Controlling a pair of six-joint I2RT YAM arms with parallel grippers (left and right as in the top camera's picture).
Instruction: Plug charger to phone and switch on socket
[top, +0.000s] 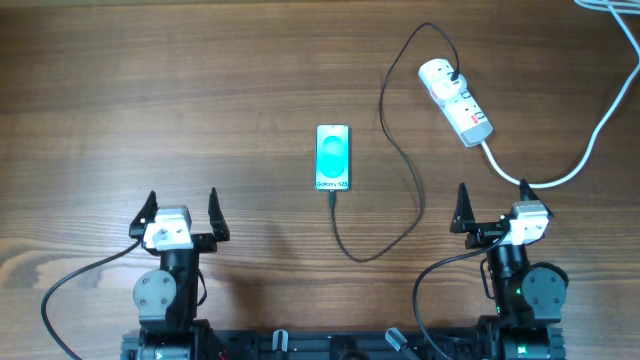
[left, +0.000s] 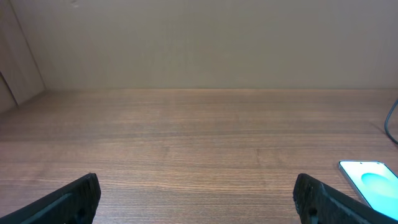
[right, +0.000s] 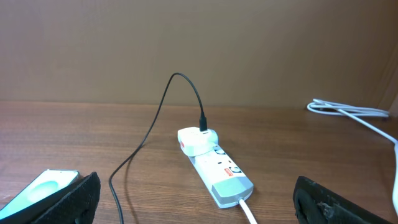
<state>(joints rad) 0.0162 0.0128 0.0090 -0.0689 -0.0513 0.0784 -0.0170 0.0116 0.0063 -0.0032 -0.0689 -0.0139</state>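
Brown wood-grain tabletop (top: 250, 70) is seen from above, with a plain beige wall behind it in both wrist views. A small flat smartphone with a bright cyan screen (top: 333, 157) lies near the middle of the tabletop, its white strip of text at the end nearer the arms. A long thin black charger cable (top: 384, 110) is led from a white adapter (right: 196, 140) seated in the far end of a short white oblong power strip with red-marked switches (top: 458, 101). The cable arches up, runs down between the smartphone and the power strip, loops back and ends with its small black plug tip (top: 333, 198) touching the smartphone's near end. Whether the tip is fully seated cannot be told. The positions of the switches cannot be made out either.

A thick white lead (top: 560, 180) leaves the near end of the power strip and curves off to the right edge.

The left fingers (top: 214, 212) are held wide apart above bare wood, well to the left of the smartphone, with nothing between them. The right fingers (top: 463, 205) are likewise spread apart and empty, near the bend of the white lead and short of the power strip.
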